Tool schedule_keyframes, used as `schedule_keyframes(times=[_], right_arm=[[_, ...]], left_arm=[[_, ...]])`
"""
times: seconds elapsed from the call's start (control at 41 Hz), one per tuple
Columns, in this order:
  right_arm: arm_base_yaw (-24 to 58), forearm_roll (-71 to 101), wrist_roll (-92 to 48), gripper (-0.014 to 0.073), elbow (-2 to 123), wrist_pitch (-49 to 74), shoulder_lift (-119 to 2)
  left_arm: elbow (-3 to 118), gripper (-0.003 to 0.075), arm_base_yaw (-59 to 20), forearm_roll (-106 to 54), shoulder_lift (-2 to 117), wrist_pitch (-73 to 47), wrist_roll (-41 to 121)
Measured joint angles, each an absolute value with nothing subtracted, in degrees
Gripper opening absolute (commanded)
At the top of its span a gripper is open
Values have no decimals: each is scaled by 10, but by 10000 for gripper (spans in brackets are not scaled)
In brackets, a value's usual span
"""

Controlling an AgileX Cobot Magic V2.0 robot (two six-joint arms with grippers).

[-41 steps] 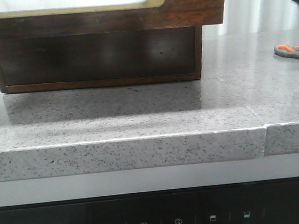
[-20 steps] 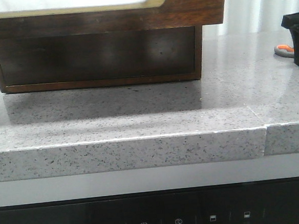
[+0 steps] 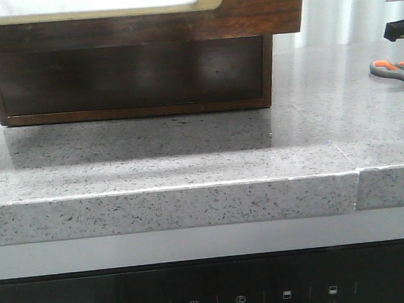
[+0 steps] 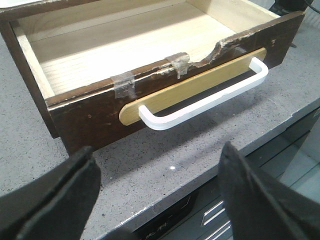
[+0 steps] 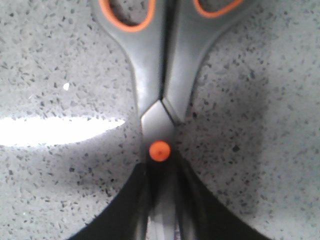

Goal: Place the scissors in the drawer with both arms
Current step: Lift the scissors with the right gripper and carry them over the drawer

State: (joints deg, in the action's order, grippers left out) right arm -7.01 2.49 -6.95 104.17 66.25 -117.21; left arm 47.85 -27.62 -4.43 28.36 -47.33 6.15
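Now the right end effector pinches the scissors blades at the bench's right edge; next, lift toward the open drawer.

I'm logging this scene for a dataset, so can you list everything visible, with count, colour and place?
scissors: one, grey handles with orange loop linings and orange pivot, lying on the countertop, far right in the front view.
drawer: one, dark brown with pale wood inside, pulled open and empty, white handle on a cream panel, tape patches on its chipped front edge.
cabinet: one, dark brown, on the countertop behind the drawer front.
countertop: one, speckled grey.
appliance panel: one, black, below the counter edge.
left gripper: black, open, before the drawer.
right gripper: black, over the scissors' blades.
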Motion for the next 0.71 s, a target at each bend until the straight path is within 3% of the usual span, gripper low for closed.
schedule_keyframes(times=[0.317,0.708], right_arm=[[-70,29,-69,15,1042,668,-1159],[-46,35,-74,15,1042,663,-998]], left_arm=[[479,494,-276,-44,284,-473,61],[479,494,-276,-44,284,-473,61]])
